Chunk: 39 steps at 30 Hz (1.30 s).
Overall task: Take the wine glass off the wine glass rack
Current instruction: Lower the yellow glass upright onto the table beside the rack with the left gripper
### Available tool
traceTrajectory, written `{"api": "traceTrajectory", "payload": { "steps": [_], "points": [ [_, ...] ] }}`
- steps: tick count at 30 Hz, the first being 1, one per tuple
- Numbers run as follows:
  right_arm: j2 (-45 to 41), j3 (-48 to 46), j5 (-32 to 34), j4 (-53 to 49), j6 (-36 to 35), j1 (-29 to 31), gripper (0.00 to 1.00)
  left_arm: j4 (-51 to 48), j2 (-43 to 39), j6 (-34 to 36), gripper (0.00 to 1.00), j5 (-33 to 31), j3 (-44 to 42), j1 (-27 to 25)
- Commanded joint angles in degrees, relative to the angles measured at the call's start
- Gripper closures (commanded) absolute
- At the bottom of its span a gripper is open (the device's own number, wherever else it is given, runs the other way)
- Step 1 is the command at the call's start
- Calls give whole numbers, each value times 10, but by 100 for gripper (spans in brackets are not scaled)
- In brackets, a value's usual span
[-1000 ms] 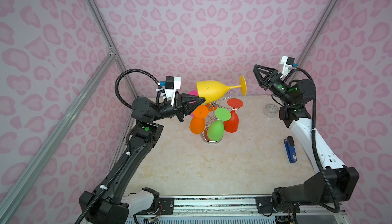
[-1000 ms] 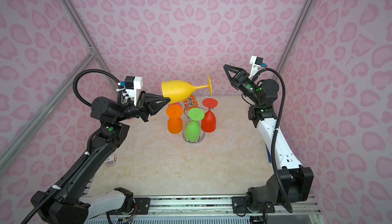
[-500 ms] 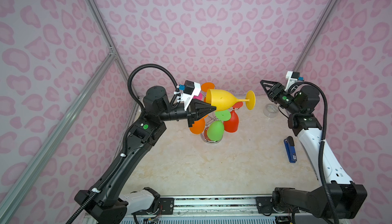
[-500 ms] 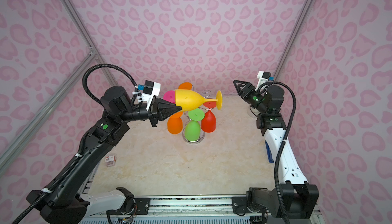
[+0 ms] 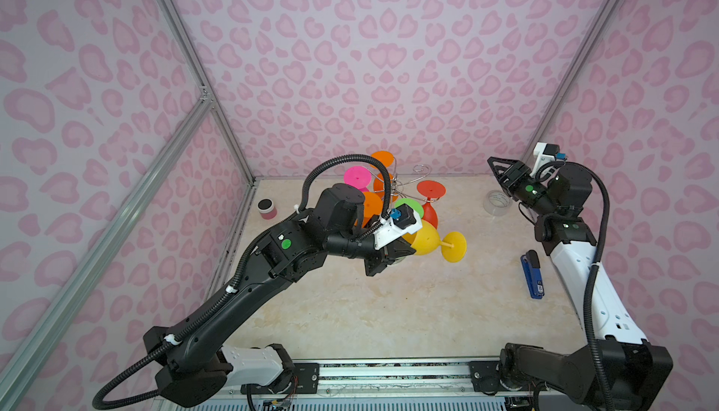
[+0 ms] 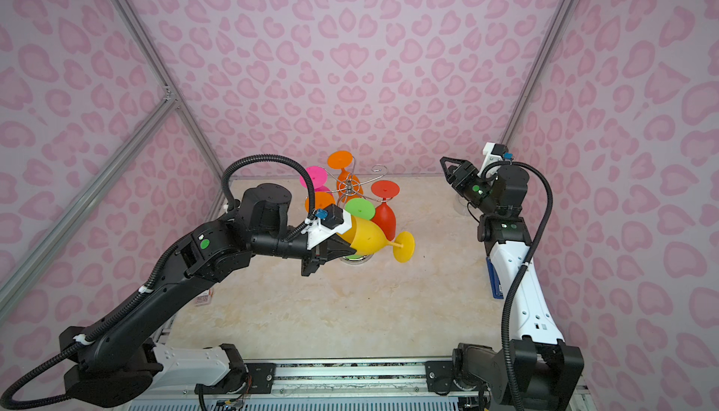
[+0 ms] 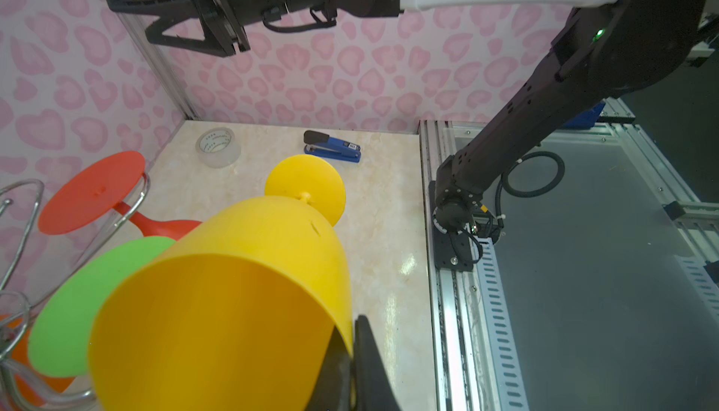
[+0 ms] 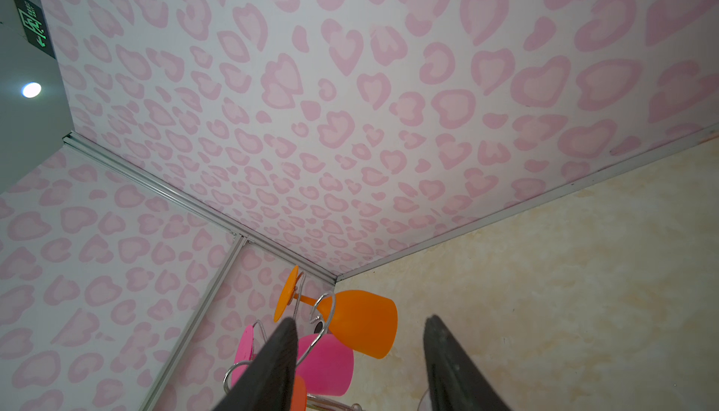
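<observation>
Against pink heart-patterned walls and over a pale marbled tabletop (image 5: 389,311), the left gripper (image 7: 352,350) is clamped on the rim of the yellow wine glass (image 5: 426,237), one finger inside the bowl and one outside. The glass lies on its side in the air, clear of the hooks, just in front of the wine glass rack (image 6: 349,186), with its foot pointing toward the right arm. Other coloured glasses hang on the chrome arms. The right gripper (image 8: 360,319) stands apart near the wall, its jaws parted and empty. The glass looks like smooth moulded plastic: likely light, stiff and not brittle, but slippery. A pinch on the thin rim leaves the stem and foot as a lever, so the stem may offer a steadier hold.
</observation>
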Motion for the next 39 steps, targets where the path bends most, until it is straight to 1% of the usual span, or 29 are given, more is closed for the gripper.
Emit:
{"api": "traceTrajectory", "payload": {
  "steps": [1, 7, 11, 18, 25, 33, 39],
  "points": [
    [-1, -8, -5, 8, -9, -3, 47, -72, 13, 16, 98, -82, 6, -20],
    [1, -20, -5, 10, -11, -6, 47, -131, 66, -4, 99, -187, 7, -69],
    [3, -27, -6, 11, -13, -6, 47, -173, 115, -19, 98, -222, 7, -82],
    [8, -36, -7, 14, -14, -7, 47, -205, 170, -31, 99, -226, 9, -86],
    [14, -43, -9, 19, -13, -8, 47, -229, 196, -19, 98, -228, 23, -99],
    [17, -50, -10, 23, -13, -9, 47, -257, 238, -23, 98, -250, 32, -100],
    [18, -54, -12, 28, -9, -9, 47, -267, 256, -20, 98, -251, 45, -100]
  ]
}}
